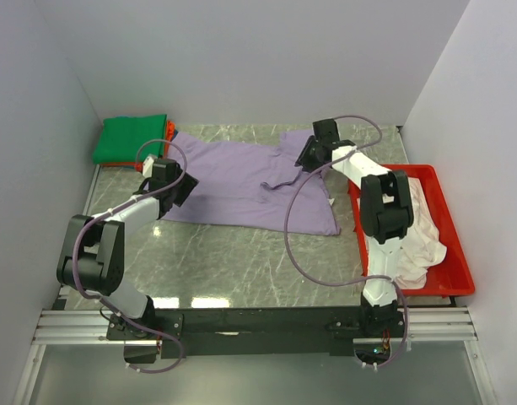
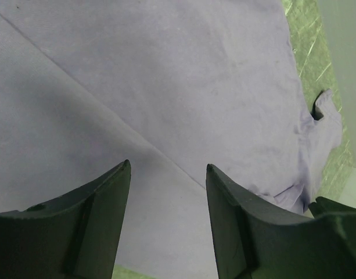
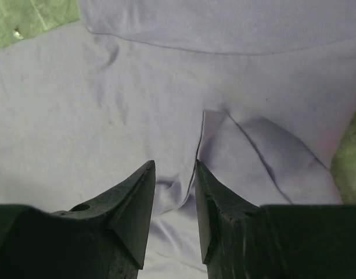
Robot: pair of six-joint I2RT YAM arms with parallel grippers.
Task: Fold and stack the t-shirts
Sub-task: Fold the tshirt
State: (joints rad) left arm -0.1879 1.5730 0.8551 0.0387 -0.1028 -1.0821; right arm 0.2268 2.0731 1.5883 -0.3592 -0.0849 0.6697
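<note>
A lavender t-shirt (image 1: 241,181) lies spread flat across the marble table. My left gripper (image 1: 184,190) hovers over the shirt's left edge. In the left wrist view it (image 2: 168,165) is open, with smooth lavender cloth (image 2: 166,87) below and nothing between its fingers. My right gripper (image 1: 309,154) is just above the shirt's upper right, near a sleeve. In the right wrist view its jaws (image 3: 175,164) stand a little apart, over a raised fold of the lavender cloth (image 3: 137,104). A folded green t-shirt (image 1: 131,139) lies on an orange-red one (image 1: 169,128) at the back left.
A red tray (image 1: 454,228) on the right holds crumpled pale pinkish-white shirts (image 1: 422,228), beside the right arm. White walls close in the table on the left, back and right. Pale purple cables loop over both arms.
</note>
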